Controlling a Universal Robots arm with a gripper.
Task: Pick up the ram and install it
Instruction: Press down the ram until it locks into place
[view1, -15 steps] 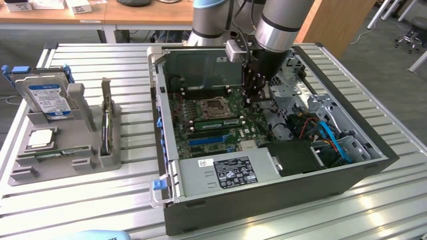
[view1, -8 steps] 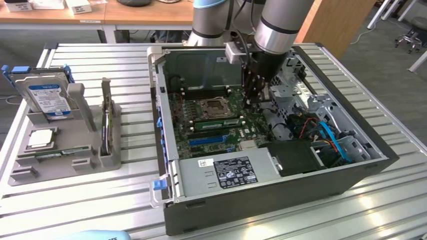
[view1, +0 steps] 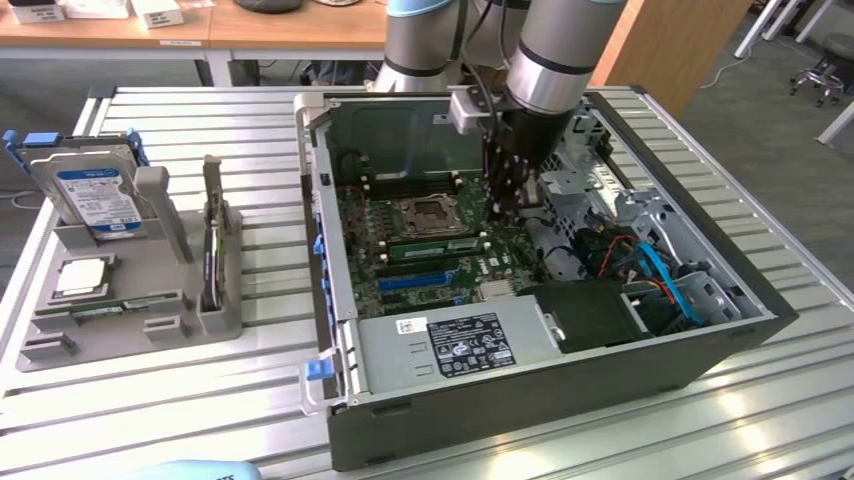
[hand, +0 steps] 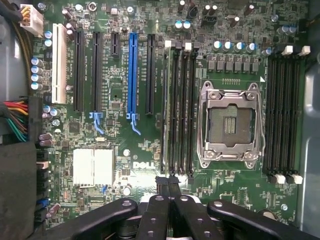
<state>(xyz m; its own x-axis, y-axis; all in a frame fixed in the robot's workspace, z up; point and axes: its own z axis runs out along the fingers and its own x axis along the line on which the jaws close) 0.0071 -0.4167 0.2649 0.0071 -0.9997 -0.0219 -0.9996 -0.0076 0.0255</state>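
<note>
A long green ram (view1: 430, 247) stands seated in a memory slot just beside the empty processor socket (view1: 430, 212) on the motherboard. In the wrist view it appears edge-on as a thin pale strip (hand: 167, 110) in the slot farthest from the socket (hand: 231, 122). My gripper (view1: 514, 205) hangs inside the open computer case, its black fingers pointing down at the board close to the slots. The fingertips (hand: 161, 184) are pressed together over the near end of those slots, and the gripper (hand: 168, 183) is shut with nothing visible between them.
The case (view1: 441, 440) lies open on a slatted metal table. A grey holder (view1: 80, 350) at the exterior view's left carries a hard drive (view1: 94, 190), a square processor chip (view1: 80, 275) and another green stick (view1: 123, 306). Cables (view1: 654, 270) crowd the case's right side, and a grey power unit lies along its near side.
</note>
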